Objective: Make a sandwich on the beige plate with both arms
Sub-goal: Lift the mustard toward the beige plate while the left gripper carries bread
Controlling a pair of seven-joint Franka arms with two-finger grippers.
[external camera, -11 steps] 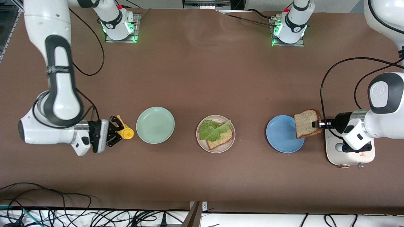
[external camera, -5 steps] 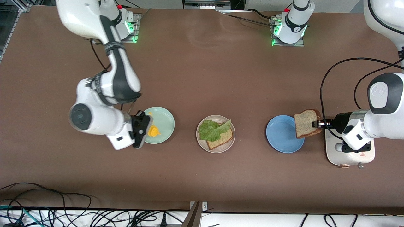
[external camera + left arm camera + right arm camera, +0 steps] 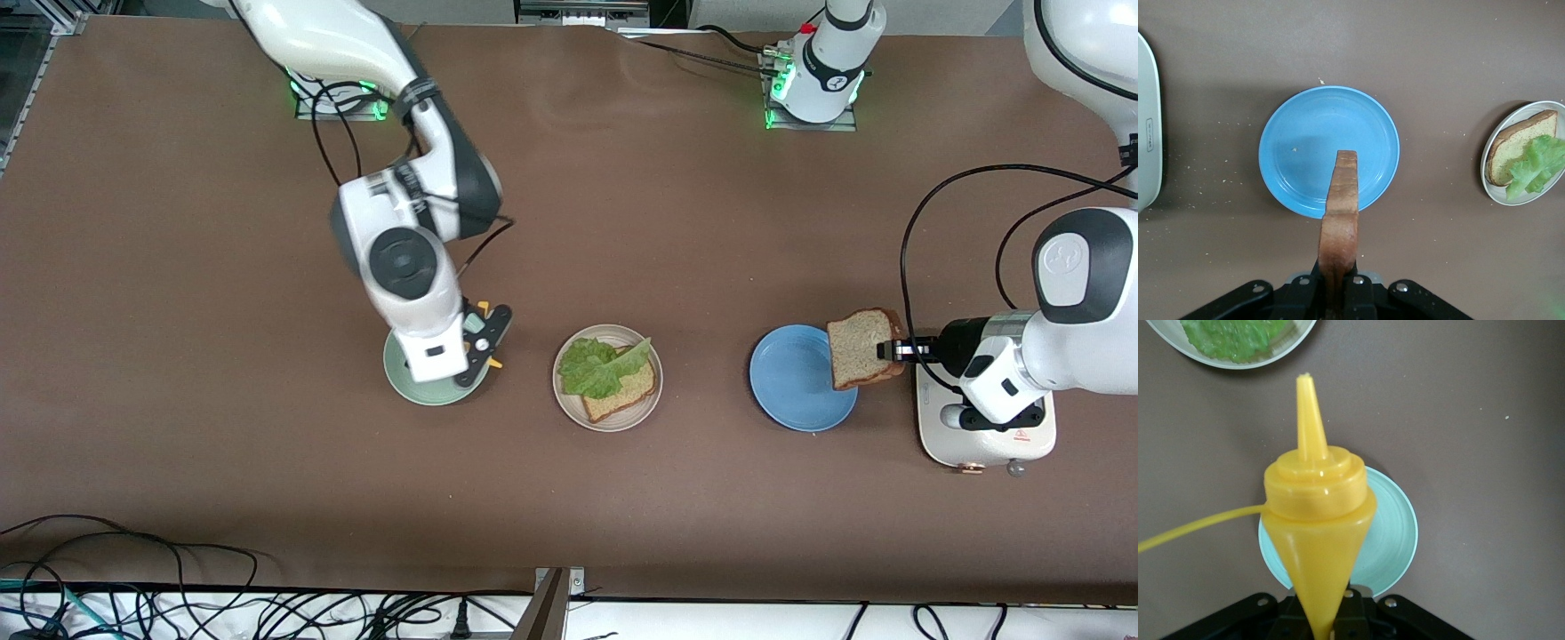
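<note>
The beige plate (image 3: 649, 404) sits mid-table and carries a brown bread slice (image 3: 627, 391) with a green lettuce leaf (image 3: 597, 364) on top. Both also show in the left wrist view, the bread slice (image 3: 1515, 143) and the lettuce (image 3: 1538, 167). My left gripper (image 3: 893, 349) is shut on a second bread slice (image 3: 858, 351), held on edge over the rim of the blue plate (image 3: 796, 387). The left wrist view has that slice (image 3: 1341, 200) edge-on. My right gripper (image 3: 480, 342) hangs over the mint-green plate (image 3: 404, 382), shut on a yellow squeeze bottle (image 3: 1318, 520).
A white toaster-like appliance (image 3: 987, 436) stands under the left arm, beside the blue plate toward the left arm's end of the table. The three plates lie in one row. Cables run along the table edge nearest the front camera.
The right arm has swung with the yellow bottle from its own end of the table to over the mint-green plate, toward the beige plate. The left arm and its bread slice have barely moved.
</note>
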